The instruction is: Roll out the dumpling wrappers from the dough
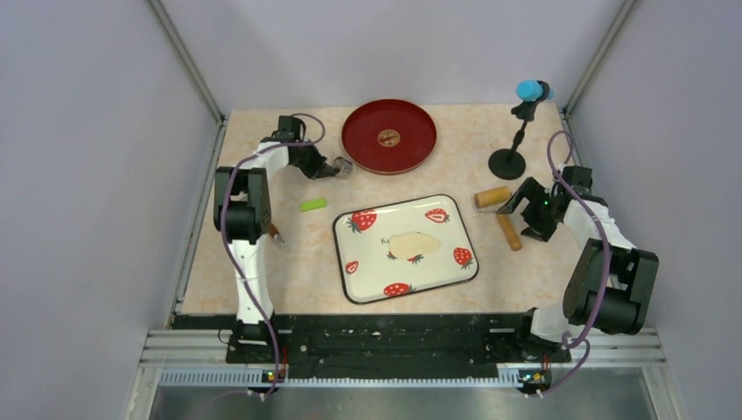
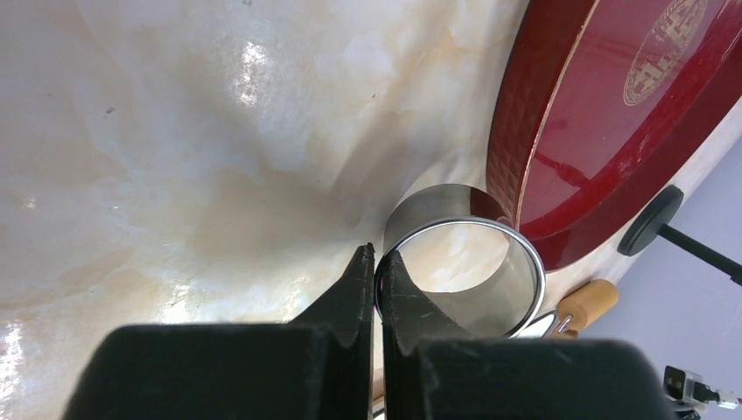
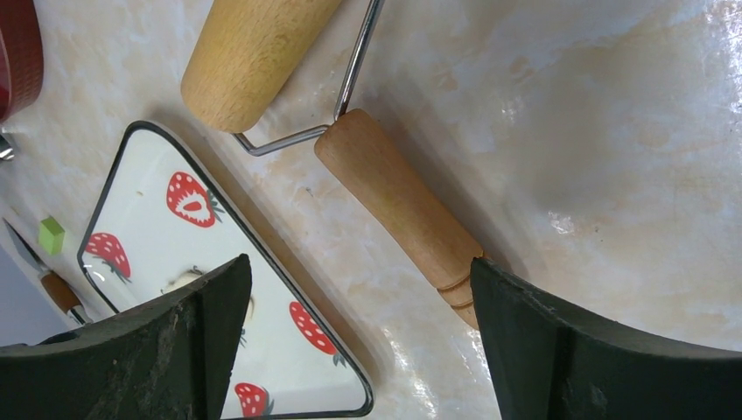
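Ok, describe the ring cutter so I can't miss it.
Find the dark red round tray at the back. Just off its left rim sits a small metal ring, pinched by the left gripper. It's the only shiny, open-ended cylinder there.

**Hidden and Cropped Areas**

Left wrist view: the left end effector (image 2: 377,256) is covering the near rim of the metal ring (image 2: 433,206); frame edges are cropping the red plate (image 2: 595,131). Right wrist view: the right end effector (image 3: 357,265) is hiding most of the dough (image 3: 179,283); the top edge is cutting the roller (image 3: 254,52).
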`<state>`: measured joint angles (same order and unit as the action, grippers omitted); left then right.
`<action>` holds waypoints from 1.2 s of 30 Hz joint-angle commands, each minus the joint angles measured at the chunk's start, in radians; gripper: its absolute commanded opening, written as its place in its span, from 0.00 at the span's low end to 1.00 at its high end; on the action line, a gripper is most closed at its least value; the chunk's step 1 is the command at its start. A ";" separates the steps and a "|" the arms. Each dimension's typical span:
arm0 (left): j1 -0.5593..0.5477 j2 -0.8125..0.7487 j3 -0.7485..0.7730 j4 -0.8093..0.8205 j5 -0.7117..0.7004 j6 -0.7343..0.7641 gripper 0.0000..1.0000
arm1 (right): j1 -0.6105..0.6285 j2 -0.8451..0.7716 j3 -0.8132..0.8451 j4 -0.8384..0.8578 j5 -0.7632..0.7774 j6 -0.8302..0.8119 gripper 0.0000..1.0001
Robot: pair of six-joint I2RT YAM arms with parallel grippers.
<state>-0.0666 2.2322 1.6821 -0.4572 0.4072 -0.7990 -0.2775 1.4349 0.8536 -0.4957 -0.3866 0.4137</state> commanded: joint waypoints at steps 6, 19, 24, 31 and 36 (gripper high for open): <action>0.002 -0.223 -0.086 -0.023 -0.014 0.101 0.00 | 0.021 -0.004 0.064 -0.032 -0.027 -0.045 0.91; -0.085 -0.634 -0.557 0.086 0.063 0.071 0.00 | 0.101 -0.027 0.042 -0.034 -0.089 -0.014 0.91; -0.218 -0.690 -0.632 0.091 0.032 0.049 0.00 | 0.135 -0.052 -0.006 -0.018 -0.100 0.003 0.91; -0.400 -0.638 -0.586 0.044 -0.059 0.081 0.00 | 0.148 -0.088 -0.062 -0.007 -0.116 0.022 0.91; -0.475 -0.551 -0.477 -0.037 -0.114 0.146 0.00 | 0.150 -0.101 -0.081 -0.007 -0.125 0.022 0.91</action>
<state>-0.5056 1.6325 1.1091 -0.4549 0.3611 -0.7109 -0.1356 1.3720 0.7788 -0.5194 -0.4915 0.4282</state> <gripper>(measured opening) 0.025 0.912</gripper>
